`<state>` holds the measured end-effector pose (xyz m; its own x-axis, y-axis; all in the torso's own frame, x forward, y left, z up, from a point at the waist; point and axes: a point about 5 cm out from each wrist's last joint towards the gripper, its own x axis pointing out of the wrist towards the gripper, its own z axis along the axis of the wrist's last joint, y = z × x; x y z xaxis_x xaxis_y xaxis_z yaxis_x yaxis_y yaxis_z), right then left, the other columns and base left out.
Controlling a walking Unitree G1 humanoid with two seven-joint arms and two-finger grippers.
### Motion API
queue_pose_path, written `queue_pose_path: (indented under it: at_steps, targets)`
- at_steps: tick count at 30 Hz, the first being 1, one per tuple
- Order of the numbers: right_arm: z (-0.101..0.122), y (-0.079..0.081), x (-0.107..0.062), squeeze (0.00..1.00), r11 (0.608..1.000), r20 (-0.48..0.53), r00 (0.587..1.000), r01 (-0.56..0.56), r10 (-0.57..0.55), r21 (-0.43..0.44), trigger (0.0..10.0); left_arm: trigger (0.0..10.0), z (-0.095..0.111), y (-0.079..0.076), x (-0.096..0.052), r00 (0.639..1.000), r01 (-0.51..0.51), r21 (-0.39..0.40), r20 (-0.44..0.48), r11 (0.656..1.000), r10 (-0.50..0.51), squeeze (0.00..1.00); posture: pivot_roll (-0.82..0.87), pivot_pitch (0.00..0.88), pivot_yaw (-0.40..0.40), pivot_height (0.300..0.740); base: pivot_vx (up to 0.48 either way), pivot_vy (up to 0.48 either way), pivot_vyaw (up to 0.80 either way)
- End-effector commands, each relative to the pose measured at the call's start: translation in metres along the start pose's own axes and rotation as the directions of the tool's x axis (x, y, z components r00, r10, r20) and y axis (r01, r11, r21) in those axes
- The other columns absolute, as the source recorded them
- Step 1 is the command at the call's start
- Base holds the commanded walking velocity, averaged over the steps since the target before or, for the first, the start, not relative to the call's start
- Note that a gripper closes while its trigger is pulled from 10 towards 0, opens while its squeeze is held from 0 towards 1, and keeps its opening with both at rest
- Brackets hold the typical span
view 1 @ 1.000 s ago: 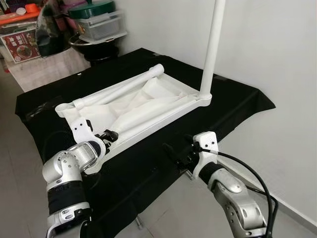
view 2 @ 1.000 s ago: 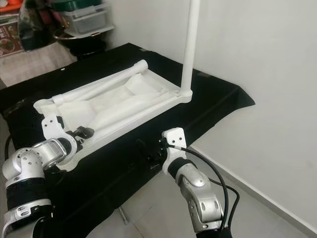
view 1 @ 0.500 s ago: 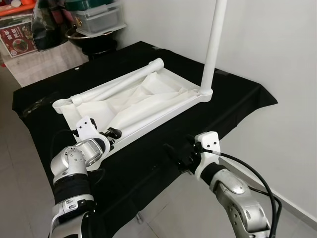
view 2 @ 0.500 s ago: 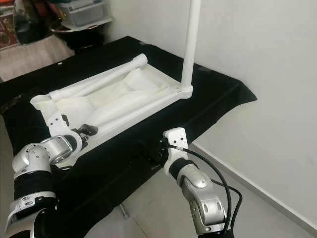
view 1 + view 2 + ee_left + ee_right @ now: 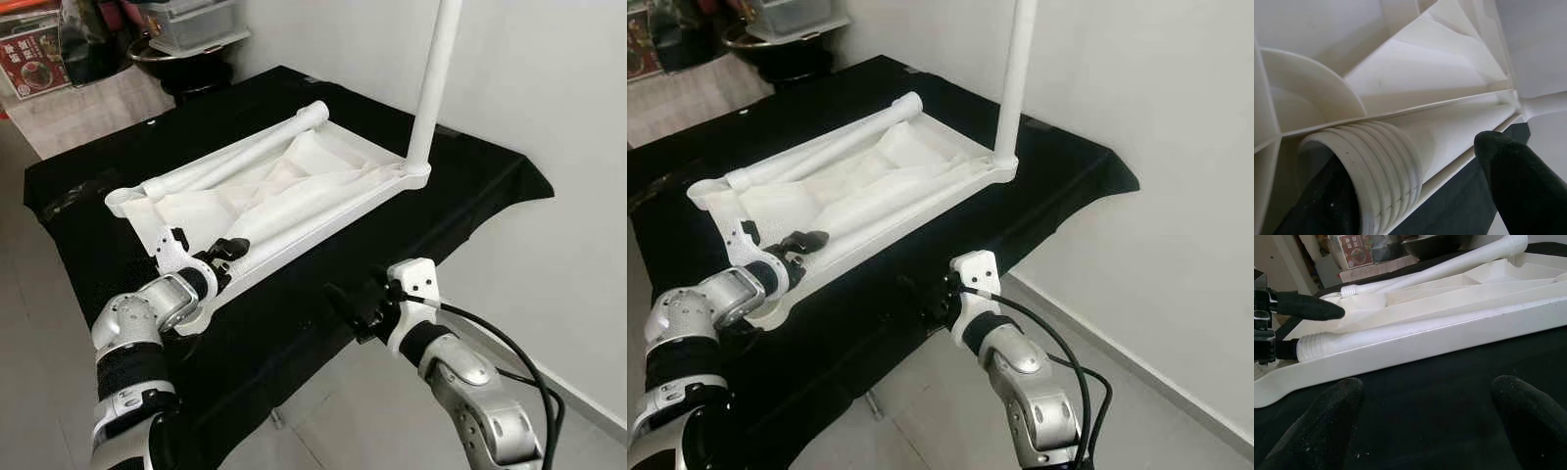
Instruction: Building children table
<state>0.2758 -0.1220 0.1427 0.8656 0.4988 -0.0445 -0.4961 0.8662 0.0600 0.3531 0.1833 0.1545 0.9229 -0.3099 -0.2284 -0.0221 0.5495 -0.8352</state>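
A white plastic table top point(image 5: 315, 231) lies upside down on a black cloth point(image 5: 460, 206). One white leg point(image 5: 434, 88) stands upright in its far right corner. Two more legs lie inside it, one along the far rim point(image 5: 245, 162) and one along the near rim point(image 5: 304, 201). My left gripper point(image 5: 223, 259) is open at the near leg's threaded end point(image 5: 1381, 161), one black finger point(image 5: 1513, 181) inside it and the other outside, with a gap showing. My right gripper point(image 5: 348, 304) is open just above the cloth, its fingers point(image 5: 1327, 416) pointing at the top's near rim.
The cloth-covered table ends just under my right arm, with tiled floor point(image 5: 353, 431) below. A white wall point(image 5: 549, 78) runs along the right. Storage boxes and a dark pot point(image 5: 186, 64) stand behind the table at the back left.
My left gripper has slid a little forward along the near rim, coming to the leg's threaded end. The right gripper has stayed put. The camera has shifted slightly.
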Motion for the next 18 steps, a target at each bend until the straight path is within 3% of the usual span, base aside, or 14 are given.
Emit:
queue_pose_path:
  at_steps: [1,4,5,7,8,9,18]
  targets:
    - [-0.002,0.005,-0.001,0.00,1.000,-0.013,1.000,-0.012,0.012,0.004,10.0,10.0,-0.002,-0.003,-0.004,0.994,0.108,-0.041,-0.006,0.993,-0.108,0.00,-0.11,0.107,0.071,0.740,0.000,0.000,0.00]
    - [-0.002,0.005,-0.001,0.00,1.000,-0.014,1.000,-0.012,0.012,0.005,10.0,10.0,-0.003,-0.005,-0.005,0.989,0.150,-0.055,-0.008,0.987,-0.151,0.00,-0.11,0.104,0.072,0.740,0.000,0.000,0.00]
    - [-0.002,0.006,-0.001,0.00,1.000,-0.014,1.000,-0.011,0.011,0.006,10.0,5.7,-0.005,-0.006,-0.005,0.984,0.175,-0.063,-0.012,0.983,-0.176,0.00,-0.11,0.104,0.073,0.740,0.000,0.000,0.00]
    - [-0.002,0.006,-0.001,0.00,1.000,-0.015,1.000,-0.011,0.011,0.007,10.0,5.7,-0.007,-0.006,-0.005,0.982,0.186,-0.067,-0.015,0.980,-0.188,0.00,-0.11,0.103,0.073,0.740,0.000,0.000,0.00]
    - [-0.002,0.006,-0.001,0.00,1.000,-0.015,1.000,-0.011,0.011,0.008,10.0,0.6,-0.008,-0.006,-0.004,0.981,0.191,-0.078,-0.010,0.978,-0.193,0.00,-0.11,0.100,0.071,0.740,0.000,0.000,0.00]
    - [-0.002,0.006,-0.001,0.00,1.000,-0.015,1.000,-0.011,0.011,0.008,10.0,0.0,-0.008,-0.005,-0.004,0.979,0.200,-0.095,-0.003,0.975,-0.202,0.00,-0.11,0.099,0.070,0.740,0.000,0.000,0.00]
    - [-0.003,0.006,-0.001,0.00,1.000,-0.016,1.000,-0.011,0.011,0.006,10.0,0.0,-0.014,-0.006,-0.002,0.969,0.246,-0.142,-0.002,0.959,-0.248,0.00,-0.12,0.094,0.077,0.740,0.000,0.000,0.00]
